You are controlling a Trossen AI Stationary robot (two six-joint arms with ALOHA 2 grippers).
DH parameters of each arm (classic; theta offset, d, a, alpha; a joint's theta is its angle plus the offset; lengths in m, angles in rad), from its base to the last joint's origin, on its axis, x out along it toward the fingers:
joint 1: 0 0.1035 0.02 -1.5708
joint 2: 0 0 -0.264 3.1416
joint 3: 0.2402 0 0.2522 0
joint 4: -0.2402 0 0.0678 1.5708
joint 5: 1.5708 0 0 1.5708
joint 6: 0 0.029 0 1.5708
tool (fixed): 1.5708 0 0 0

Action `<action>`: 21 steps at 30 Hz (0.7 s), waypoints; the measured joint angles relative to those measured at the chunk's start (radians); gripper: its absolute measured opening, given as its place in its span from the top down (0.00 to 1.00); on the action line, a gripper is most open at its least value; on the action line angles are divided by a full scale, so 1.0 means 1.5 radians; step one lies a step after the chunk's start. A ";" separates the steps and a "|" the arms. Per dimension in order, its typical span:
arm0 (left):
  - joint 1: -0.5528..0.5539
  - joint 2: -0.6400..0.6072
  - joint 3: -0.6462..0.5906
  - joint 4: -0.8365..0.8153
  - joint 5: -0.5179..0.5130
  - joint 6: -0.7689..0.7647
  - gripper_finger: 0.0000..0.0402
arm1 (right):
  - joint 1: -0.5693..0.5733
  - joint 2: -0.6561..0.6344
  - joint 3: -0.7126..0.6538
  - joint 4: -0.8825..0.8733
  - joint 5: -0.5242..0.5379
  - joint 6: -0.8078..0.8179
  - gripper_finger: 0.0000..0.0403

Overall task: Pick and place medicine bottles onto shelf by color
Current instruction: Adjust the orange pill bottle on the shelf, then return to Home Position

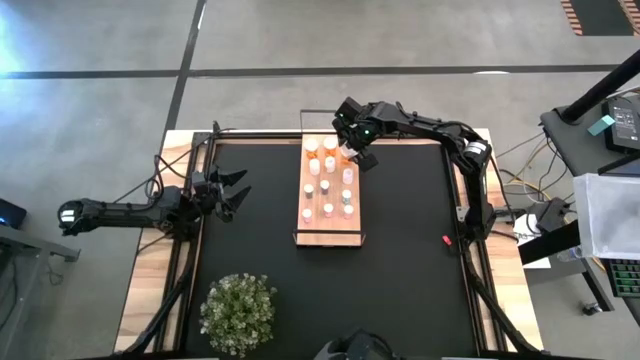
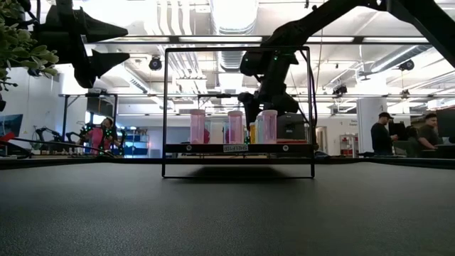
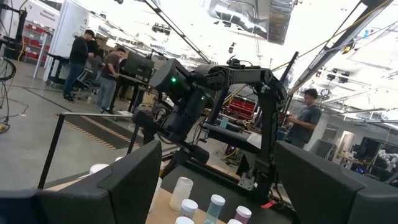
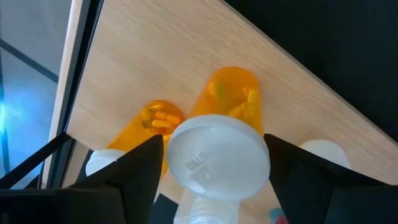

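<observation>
The light-wood shelf [image 1: 330,225] lies on the black mat with several small medicine bottles standing on it in rows. At its far end my right gripper [image 1: 352,150] points steeply down over an orange bottle with a white cap [image 4: 217,155]. That bottle stands upright on the wood, and the open fingers flank its cap closely, one on each side. A second orange bottle [image 4: 155,121] stands just beside it. My left gripper [image 1: 238,190] waits open at the mat's left edge, above the table, holding nothing.
A small red thing [image 1: 446,240] lies on the mat right of the shelf. A potted plant [image 1: 238,310] stands at the near left corner. The shelf's thin black frame [image 2: 167,114] rises at its ends. People stand in the room beyond the table.
</observation>
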 joint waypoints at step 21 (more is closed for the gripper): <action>0.000 0.000 0.000 0.000 0.000 0.000 0.27 | 0.005 -0.089 0.001 -0.058 0.000 -0.039 0.18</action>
